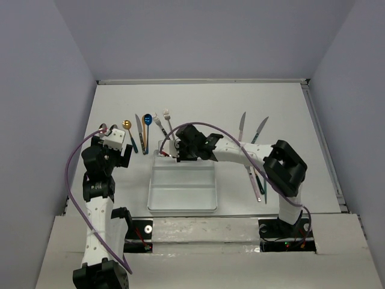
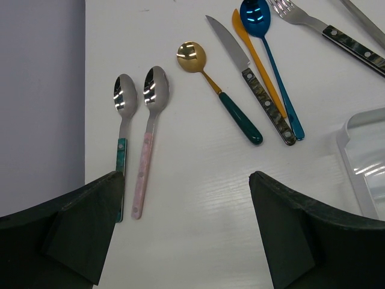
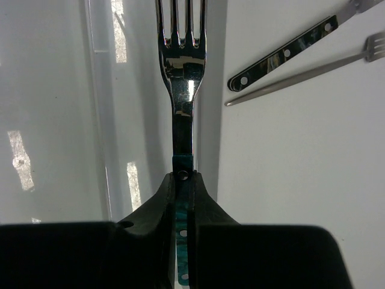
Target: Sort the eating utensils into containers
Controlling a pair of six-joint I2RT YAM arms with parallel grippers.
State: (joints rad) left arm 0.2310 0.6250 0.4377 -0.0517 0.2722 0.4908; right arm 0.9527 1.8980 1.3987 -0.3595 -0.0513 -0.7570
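My right gripper is shut on the teal handle of a silver fork. It holds the fork over the far end of the white tray, along the tray's wall. My left gripper is open and empty above the bare table. Ahead of it lie a teal-handled spoon, a pink-handled spoon, a gold spoon, a knife, a gold knife, a blue spoon and a fork. The tray's compartments look empty.
Two forks lie just beyond the tray. Two knives and three more utensils lie right of the tray, partly under my right arm. A tray corner shows in the left wrist view. Walls enclose the table.
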